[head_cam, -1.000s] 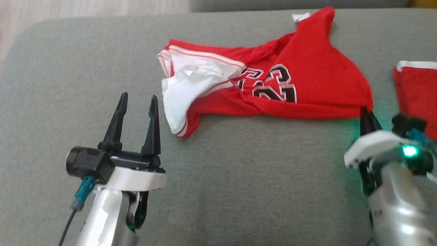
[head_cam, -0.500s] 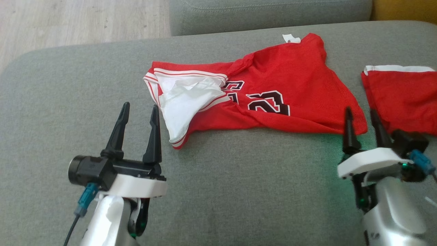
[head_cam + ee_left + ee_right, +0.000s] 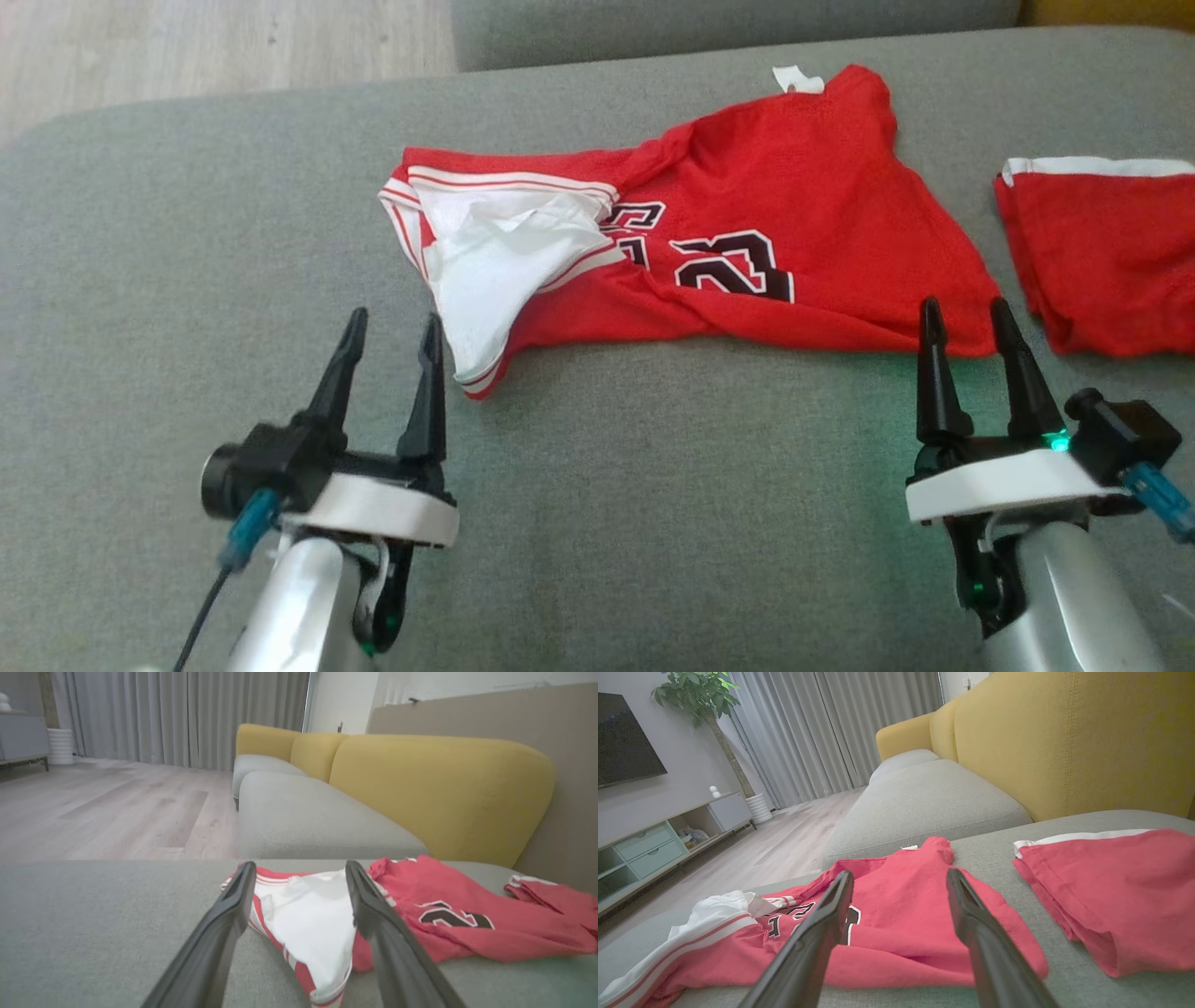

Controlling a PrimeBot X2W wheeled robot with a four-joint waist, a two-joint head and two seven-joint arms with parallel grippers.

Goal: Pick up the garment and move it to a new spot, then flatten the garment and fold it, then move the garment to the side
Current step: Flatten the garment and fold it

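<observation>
The garment (image 3: pixel 794 215) is a red jersey with black-and-white numbers, lying crumpled on the grey sofa cushion (image 3: pixel 653 523). Its white lining is turned out at its left end. My left gripper (image 3: pixel 395 317) is open just to the left of that white end, holding nothing. In the left wrist view its fingers (image 3: pixel 219 933) frame the white part of the garment (image 3: pixel 308 914). My right gripper (image 3: pixel 963 304) is open with its tips at the garment's lower right corner. Nothing is between its fingers (image 3: pixel 817 938), and the garment (image 3: pixel 887 891) lies ahead of them.
A second red cloth (image 3: pixel 1111 252) with a white band lies on the cushion to the right of the garment. Behind it rises the yellow sofa back (image 3: pixel 1064 742). Another grey cushion (image 3: pixel 308 816) lies beyond, and wooden floor (image 3: pixel 215 47) runs past the cushion's far left edge.
My right gripper, shut at the garment's right corner a second ago, has opened and let it go. It has also drawn back a little. The head camera has shifted.
</observation>
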